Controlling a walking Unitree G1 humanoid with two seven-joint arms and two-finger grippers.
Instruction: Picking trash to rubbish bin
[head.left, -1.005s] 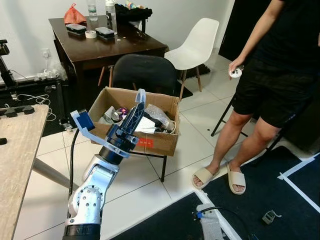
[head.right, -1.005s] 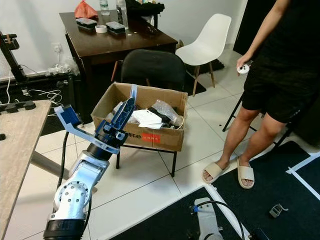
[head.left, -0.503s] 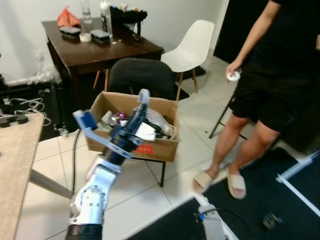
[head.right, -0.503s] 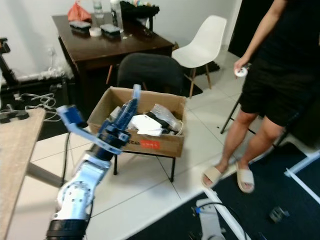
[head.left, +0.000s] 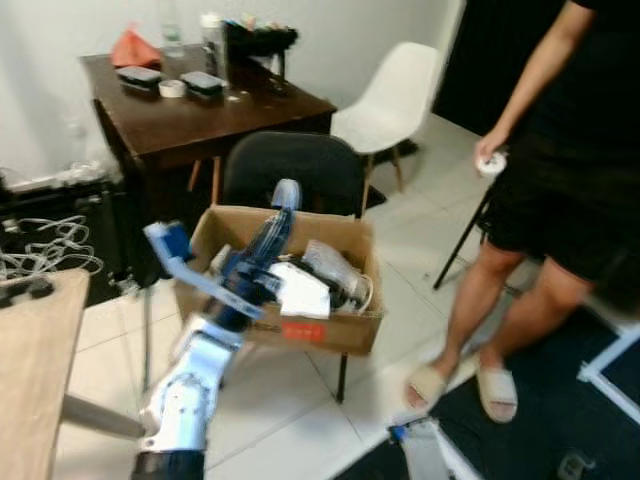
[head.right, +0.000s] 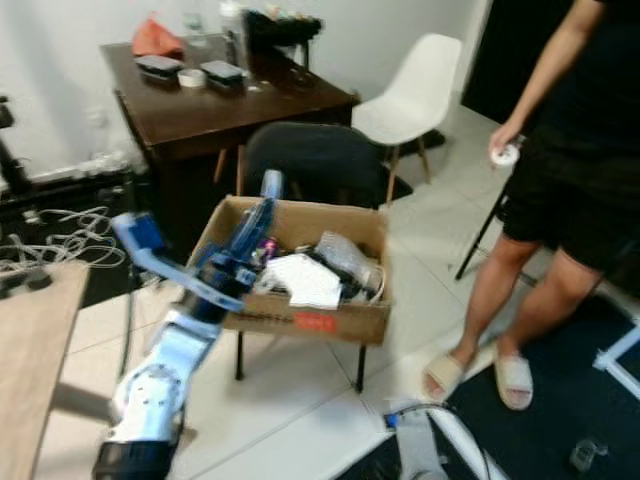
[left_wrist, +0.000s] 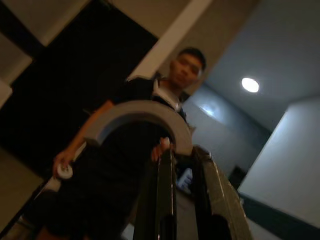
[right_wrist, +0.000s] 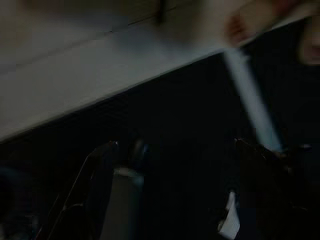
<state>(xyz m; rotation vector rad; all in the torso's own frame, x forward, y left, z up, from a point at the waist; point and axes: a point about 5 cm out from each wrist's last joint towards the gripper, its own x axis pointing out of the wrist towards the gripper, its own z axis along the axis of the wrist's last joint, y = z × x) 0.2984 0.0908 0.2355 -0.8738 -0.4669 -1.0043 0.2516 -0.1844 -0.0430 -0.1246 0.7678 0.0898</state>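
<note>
Left arm: raised in front of the robot, its left claw (head.left: 268, 235) pointing up and forward, the tip showing above the far rim of the cardboard box (head.left: 330, 330).
Left claw state: the left wrist view looks along two dark fingers (left_wrist: 162, 200) lying close together with nothing between them, so clenched and empty.
Right claw (right_wrist: 170, 190): hangs low over dark floor; its fingers stand wide apart, released, holding nothing.
Rubbish bin: the cardboard box serves as one; it rests on a black chair (head.left: 290, 175) just beyond the left claw and already holds white paper (head.left: 300, 290), clear plastic (head.left: 330, 262) and other scraps.
Trash to pick: I cannot tell which piece is meant; none is in either claw.
Doing the step well: my guess is the robot is turning to look for trash; keep the raised arm clear of the box rim so the box is not pushed off the chair.
Person: stands beside the box on the robot's right, holding a small white object (head.left: 490, 165).
Desk: dark desk (head.left: 200, 105) behind the chair, against the wall.
View difference: the eye views show box and chair; the left wrist view looks up at the person and ceiling.
</note>
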